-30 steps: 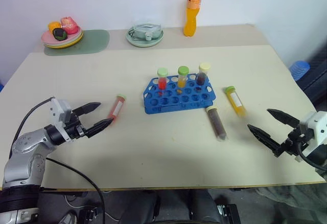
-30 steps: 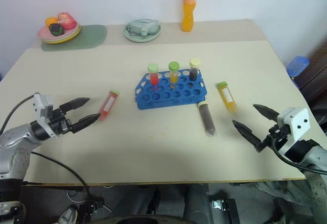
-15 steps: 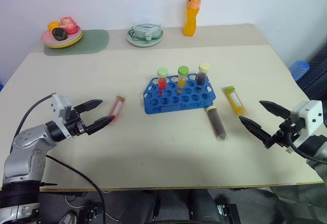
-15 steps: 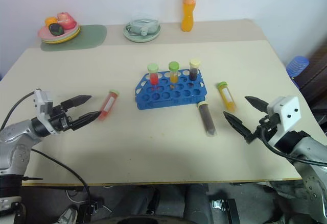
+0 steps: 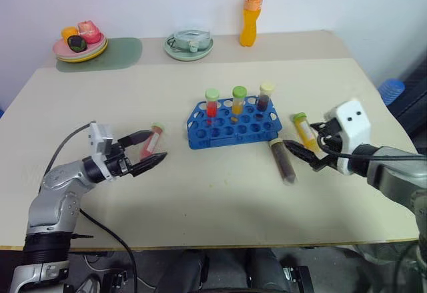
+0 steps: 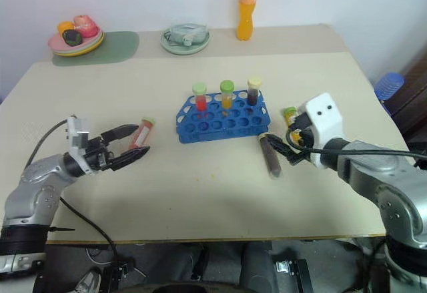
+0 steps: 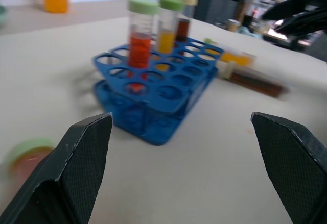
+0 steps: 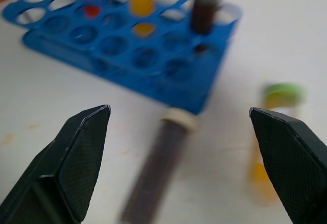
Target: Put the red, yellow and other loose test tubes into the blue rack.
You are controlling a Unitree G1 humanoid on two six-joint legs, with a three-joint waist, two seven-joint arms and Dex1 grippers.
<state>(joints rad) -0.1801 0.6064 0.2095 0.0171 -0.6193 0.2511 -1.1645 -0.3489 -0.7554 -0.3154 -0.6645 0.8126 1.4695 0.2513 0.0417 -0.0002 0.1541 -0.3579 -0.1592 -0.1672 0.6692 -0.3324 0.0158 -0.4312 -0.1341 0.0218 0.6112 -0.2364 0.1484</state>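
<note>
The blue rack (image 5: 233, 123) holds three capped tubes upright in its back row. Both the left gripper (image 5: 147, 151) and the right gripper (image 5: 303, 143) gape wide, empty.

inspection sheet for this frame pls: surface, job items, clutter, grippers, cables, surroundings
Surface: beige table, bare in front.
Job's things: blue rack mid-table with three capped tubes standing in its back row; red tube lying left of it; brown tube and yellow tube lying to its right.
Clutter: orange bottle, pale green dish, plate of fruit on a green mat, all along the far edge.
Grippers: left gripper open, by the red tube; right gripper open, near the yellow tube. Neither holds anything.
Cables: black cable looping off the left arm.
Surroundings: white wall behind; blue object beyond the table's right edge.
</note>
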